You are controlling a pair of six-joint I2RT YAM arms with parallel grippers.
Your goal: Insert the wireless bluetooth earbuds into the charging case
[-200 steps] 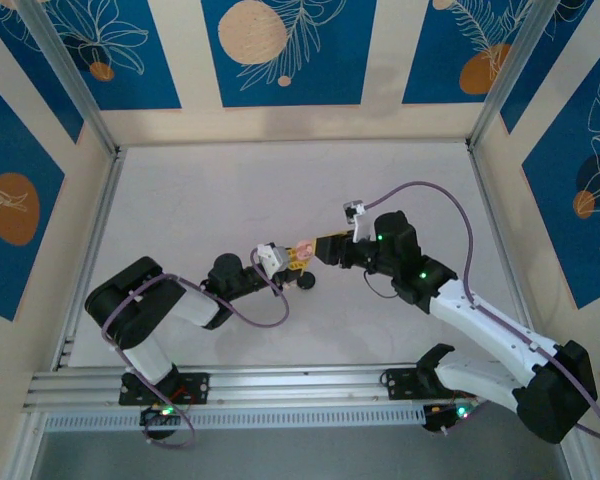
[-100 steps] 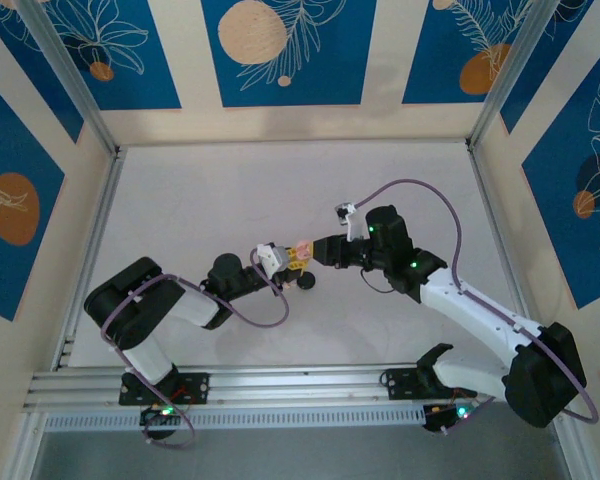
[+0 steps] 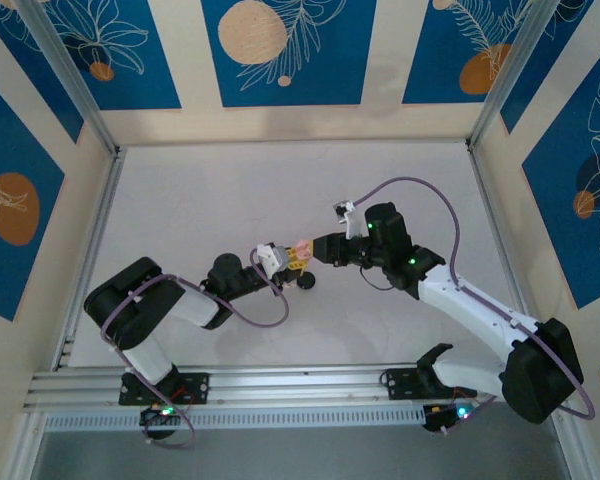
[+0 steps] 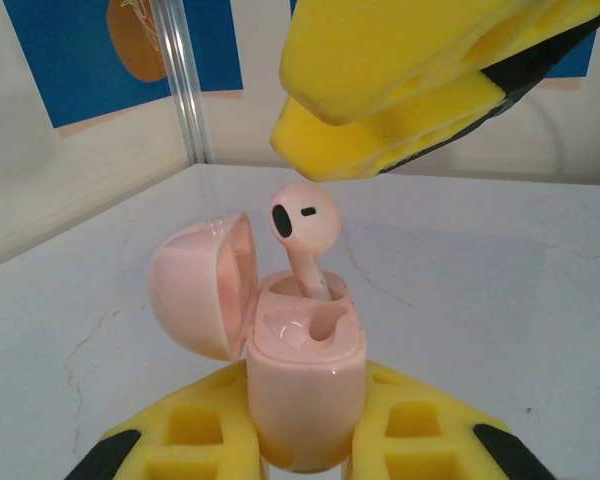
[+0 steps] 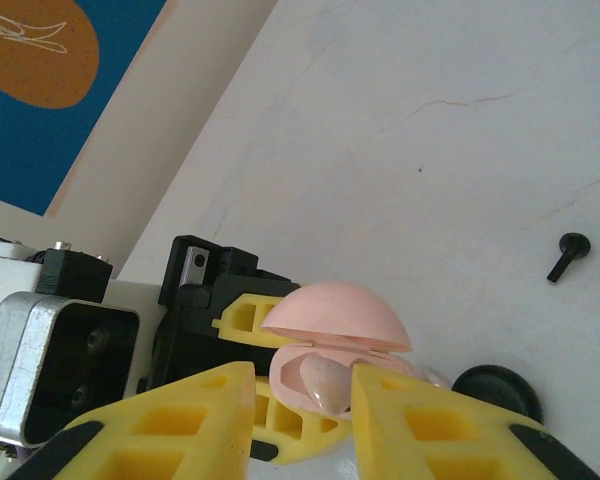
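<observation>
My left gripper (image 4: pixel 305 405) is shut on the pale pink charging case (image 4: pixel 305 385), held upright with its lid (image 4: pixel 202 282) hinged open to the left. One pale pink earbud (image 4: pixel 303 222) stands with its stem in the case's far slot and its head sticking up. The near slot (image 4: pixel 298 330) is empty. My right gripper (image 5: pixel 302 385) hangs just over the case, open, its yellow fingers (image 4: pixel 400 90) either side of the earbud (image 5: pixel 325 385) with a gap on the left. From above, the two grippers meet at the case (image 3: pixel 301 249).
A black round case (image 3: pixel 305 281) lies on the table just in front of the pink one. A single black earbud (image 5: pixel 568 253) lies on the white table beyond it. Aluminium posts and blue patterned walls enclose the table.
My right arm has shifted slightly left toward the case and its fingers have narrowed around the earbud. The left arm has held still with the case.
</observation>
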